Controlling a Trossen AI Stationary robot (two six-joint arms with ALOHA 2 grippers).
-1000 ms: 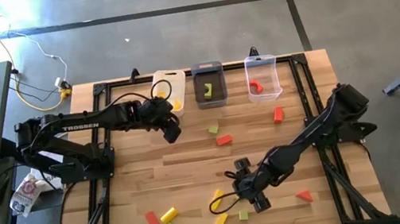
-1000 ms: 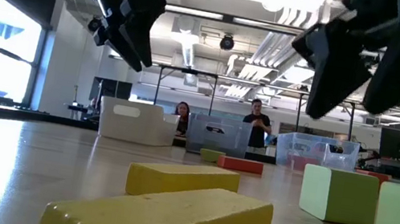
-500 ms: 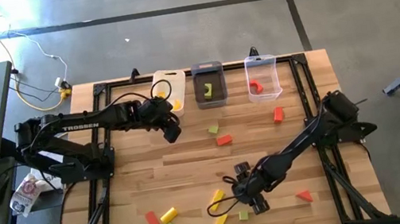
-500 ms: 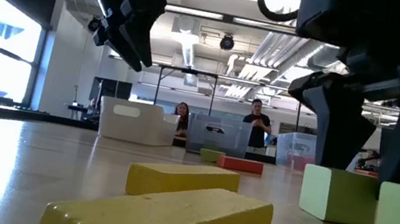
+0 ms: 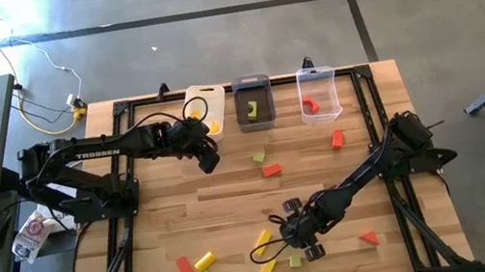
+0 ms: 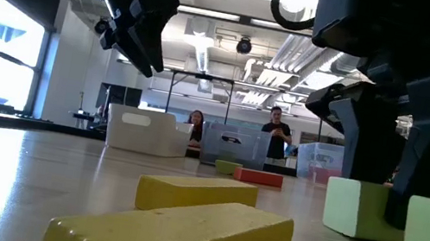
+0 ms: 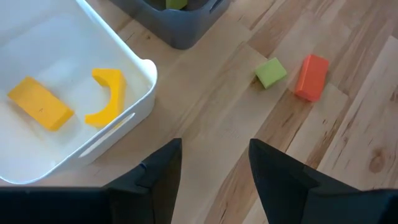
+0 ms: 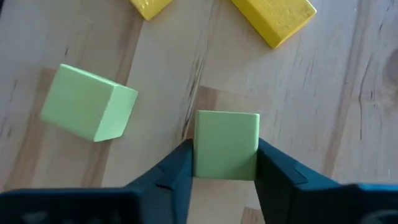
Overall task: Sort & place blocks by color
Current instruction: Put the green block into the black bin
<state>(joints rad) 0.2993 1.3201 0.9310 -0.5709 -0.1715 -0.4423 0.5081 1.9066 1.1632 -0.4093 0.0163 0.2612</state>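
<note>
Small yellow, light green and red blocks lie scattered on the wooden table (image 5: 169, 226). Near the front edge, my right gripper (image 8: 225, 149) is shut on a light green block (image 8: 227, 144), which is hidden under the gripper in the high view. A second green block (image 8: 87, 102) and two yellow blocks (image 5: 261, 242) (image 5: 266, 270) lie close by. My left gripper (image 5: 210, 156) hangs open above the table beside the white bin (image 5: 205, 111), with nothing between its fingers (image 7: 158, 171). My right gripper pinches the green block's two opposite side faces (image 8: 202, 155) between its two fingers (image 8: 177, 171). The fingers come steeply from above. The block (image 6: 362, 209) stands flat on the table.
Three bins stand in a row at the far edge: the white one holds yellow blocks (image 7: 40, 102), the grey bin (image 5: 254, 102) a green one, the clear bin (image 5: 318, 95) a red one. Green (image 7: 270, 72) and red (image 7: 310, 76) blocks lie mid-table. People stand in the room behind.
My right gripper has come down over the green block, its fingers first wide apart on either side, and has then shut on the block's sides. The block has stayed on the table.
</note>
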